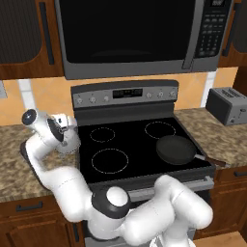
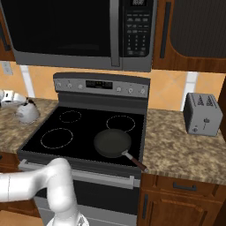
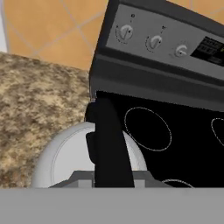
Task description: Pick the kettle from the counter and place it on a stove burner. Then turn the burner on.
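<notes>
My pincer (image 1: pixel 65 137) hangs over the kettle (image 2: pixel 27 111), which sits on the tabletop (image 2: pixel 13 128) just left of the cooktop (image 1: pixel 140 144), near its back-left corner. In the hand view the kettle (image 3: pixel 65 157) fills the lower middle: pale dome w/ its black arched handle (image 3: pixel 109 144) running straight up from the bottom edge, knob partly hidden behind it. Can't tell if my pincer is open or closed on anything; fingertips aren't clear in any view, the handle covers that spot. In the left base view my wrist blocks most of the kettle, so whether I'm touching it is unclear.

Relative to the cooktop: the stove burner (image 1: pixel 110 160), the widest white ring, is at front-left, bare. A smaller ring (image 1: pixel 102 134) lies behind it at back-left, the ring closest to the kettle; another (image 1: pixel 160 129) at back-right. Frying pan (image 1: pixel 176 150) sits on the front-right, its handle pointing off toward the right front corner. Control panel (image 1: pixel 125 93) w/ knobs stands along the back edge; three knobs show in the hand view, e.g. knob (image 3: pixel 125 32). Microwave (image 1: pixel 130 34) hangs above. Toaster (image 2: pixel 202 114) stands on the tabletop to the right of the cooktop, well apart from the kettle.
</notes>
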